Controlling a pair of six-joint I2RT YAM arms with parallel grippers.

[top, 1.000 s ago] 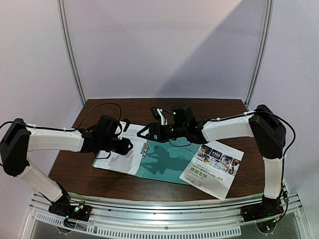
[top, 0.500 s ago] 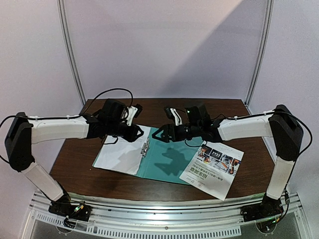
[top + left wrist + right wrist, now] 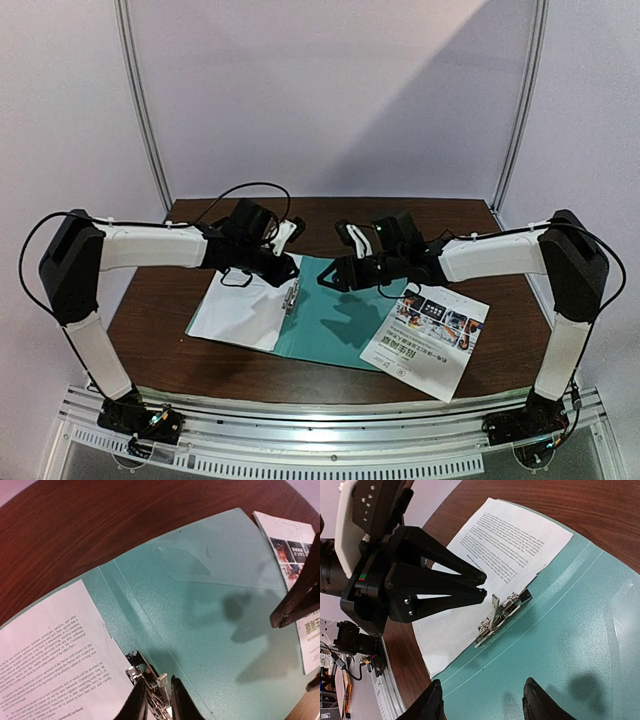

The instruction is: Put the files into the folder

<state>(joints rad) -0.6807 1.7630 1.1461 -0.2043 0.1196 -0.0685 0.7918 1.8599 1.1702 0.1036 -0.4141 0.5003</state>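
The teal folder [image 3: 340, 325] lies open on the table, with its metal clip [image 3: 292, 297] on the spine. The clip's lever stands raised in the right wrist view [image 3: 494, 611]. The text sheet [image 3: 235, 310] lies on the folder's left half, its edge at the clip [image 3: 145, 672]. The colour sheet [image 3: 425, 340] lies at the folder's right edge, mostly on the table. My left gripper [image 3: 285, 268] hovers just above the clip, its fingers almost closed and empty [image 3: 483, 585]. My right gripper [image 3: 330, 278] is open and empty above the folder's right half [image 3: 485, 705].
The dark wooden table [image 3: 200, 225] ends at a metal rail [image 3: 330, 455] in front and at lilac walls behind. The two grippers face each other a short gap apart over the folder's spine. Two right gripper fingers show in the left wrist view.
My left gripper has risen from the text sheet and moved right to above the clip. My right gripper has drawn back to the right, off the clip.
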